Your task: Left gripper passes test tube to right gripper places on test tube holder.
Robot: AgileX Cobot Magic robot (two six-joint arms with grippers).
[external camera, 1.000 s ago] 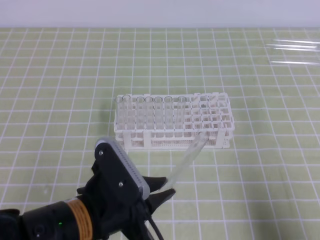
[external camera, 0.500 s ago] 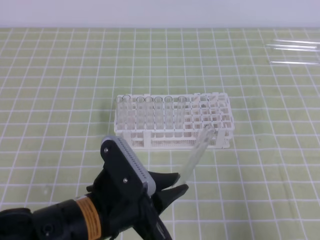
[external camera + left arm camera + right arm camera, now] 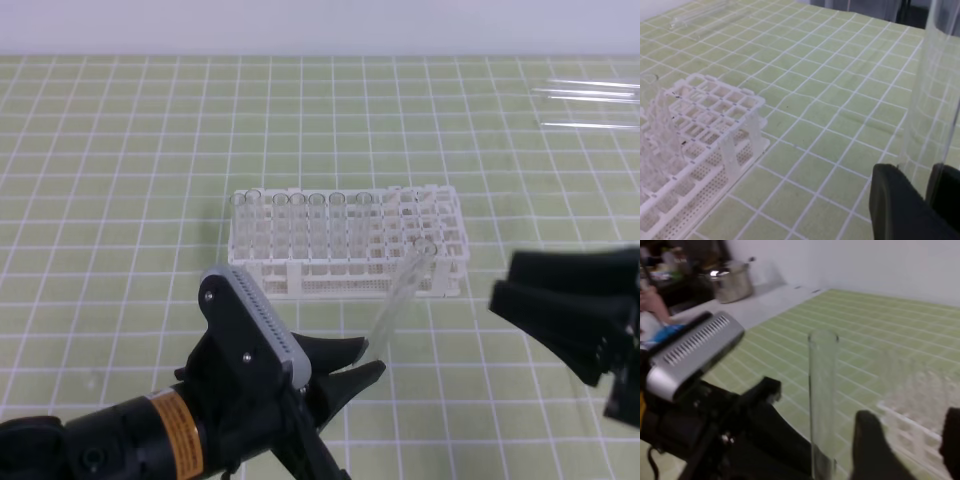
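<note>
The left gripper [image 3: 352, 372], a black claw with a grey screwed plate and a tan-orange band on its wrist, holds the test tube [image 3: 400, 295] by its lower end above a green mat [image 3: 120, 150] ruled with white grid lines. Its two dark fingertips [image 3: 895, 200] are closed against the base of the clear glass, and the tube rises from them at a slant, its open flared rim uppermost and overlapping the front edge of the test tube holder [image 3: 445, 235] in the high view. The white rack stands on the mat behind the tube, with a row of clear tubes already upright in the holes along its back left side. The right gripper [image 3: 520, 290] enters from the right edge of the high view, its black jaws parted and holding nothing, apart from the tube and level with it. From the right wrist view the tube stands nearly upright to the left of that gripper's blurred fingers [image 3: 867, 445], not between them. More clear tubes lie on the mat at the far right.
</note>
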